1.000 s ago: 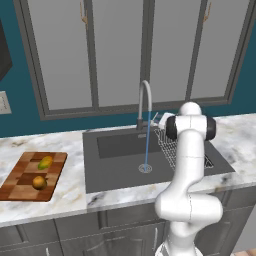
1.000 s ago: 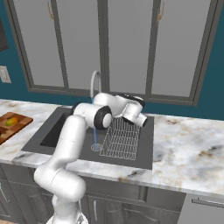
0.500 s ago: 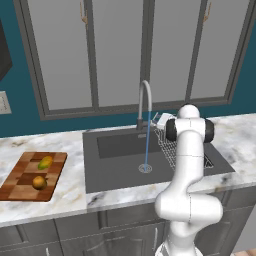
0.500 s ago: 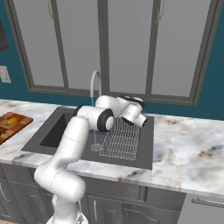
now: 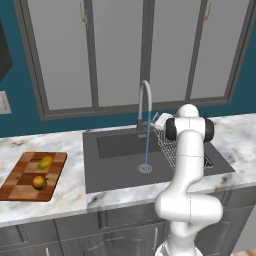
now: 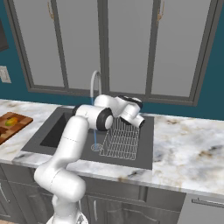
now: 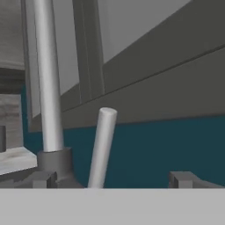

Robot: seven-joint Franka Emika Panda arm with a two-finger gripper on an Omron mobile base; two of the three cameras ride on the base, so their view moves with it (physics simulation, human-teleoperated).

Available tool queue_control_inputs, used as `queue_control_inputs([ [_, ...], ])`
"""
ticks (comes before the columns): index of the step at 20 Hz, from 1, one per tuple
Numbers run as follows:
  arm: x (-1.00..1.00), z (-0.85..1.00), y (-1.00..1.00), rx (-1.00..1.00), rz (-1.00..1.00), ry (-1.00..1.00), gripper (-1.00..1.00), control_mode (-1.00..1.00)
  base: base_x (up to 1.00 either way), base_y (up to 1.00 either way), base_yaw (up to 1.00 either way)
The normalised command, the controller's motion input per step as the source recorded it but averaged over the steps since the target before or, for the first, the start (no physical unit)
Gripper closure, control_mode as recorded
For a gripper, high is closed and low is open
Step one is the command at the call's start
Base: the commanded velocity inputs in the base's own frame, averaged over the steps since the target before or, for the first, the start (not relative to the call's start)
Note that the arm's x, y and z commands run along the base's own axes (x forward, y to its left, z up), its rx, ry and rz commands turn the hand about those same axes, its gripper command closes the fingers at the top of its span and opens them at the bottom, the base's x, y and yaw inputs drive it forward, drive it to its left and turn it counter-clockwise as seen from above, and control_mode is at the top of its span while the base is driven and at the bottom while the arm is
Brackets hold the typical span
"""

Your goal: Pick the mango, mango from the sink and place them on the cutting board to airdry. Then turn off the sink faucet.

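The end effector (image 7: 110,179) is spread wide and holds nothing; the small lever (image 7: 102,147) of the sink faucet (image 5: 144,102) is seen between its tips. A risk is judged: if the lever is met off-centre, the tips could slide past it and the water stream (image 5: 146,150) would keep running. Both mangos (image 5: 45,162) (image 5: 39,182) lie on the cutting board (image 5: 20,186) on the kitchen counter (image 5: 75,187). In the sink (image 5: 115,170), a wire rack (image 6: 120,140) is seen, with nothing in it.
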Motion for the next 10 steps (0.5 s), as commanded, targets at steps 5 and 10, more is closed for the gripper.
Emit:
queue_control_inputs([
  [5, 0.21, 0.24, 0.06, 0.02, 0.02, -0.01, -1.0, -1.0, 0.0, 0.0, 0.0],
  [10, 0.19, 0.2, 0.13, 0.0, 0.14, -0.07, -1.0, -1.0, 0.0, 0.0, 0.0],
])
